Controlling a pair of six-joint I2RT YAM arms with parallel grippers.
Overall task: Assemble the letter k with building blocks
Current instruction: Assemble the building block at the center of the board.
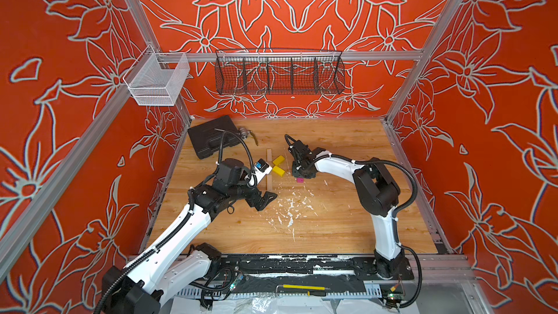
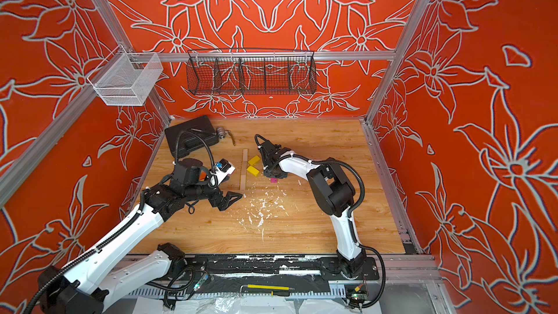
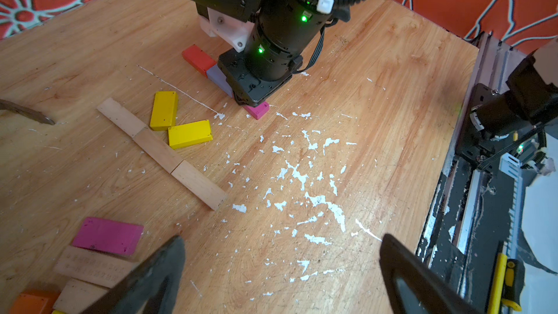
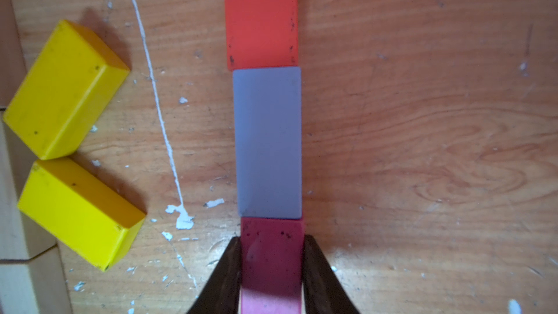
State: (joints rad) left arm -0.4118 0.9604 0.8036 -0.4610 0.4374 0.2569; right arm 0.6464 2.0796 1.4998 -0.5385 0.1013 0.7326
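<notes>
Right hand (image 4: 271,240): narrow, its dark fingers (image 4: 226,270) pressed against both long sides of the magenta block (image 4: 271,267); low over the desk (image 1: 347,212), right of centre.
Left hand (image 3: 282,240): wide, with nothing between its fingers; it sits over the desk by the near end of the pale row, in both top views (image 1: 265,199).
Magenta block: flat on the desk, the nearest piece of a straight three-block line; only its near end shows in a top view (image 2: 273,180).
Purple block (image 4: 267,143): middle of that line, its end touching the magenta one.
Red block (image 4: 261,16): far end of the line, butted against the purple one.
Yellow blocks (image 3: 164,110) (image 3: 189,133): two, angled to each other and touching at a corner, between the pale row and the coloured line.
Pale wood blocks (image 3: 157,149): three laid end to end, running far to near, left of the yellow pair.
Loose blocks: a second magenta block (image 3: 107,235), more pale pieces (image 3: 90,264) and an orange block (image 3: 31,302) lie close beside the left hand.
Black case (image 1: 211,137): far left corner of the desk.
White paint flecks (image 1: 290,206): scattered near centre.
</notes>
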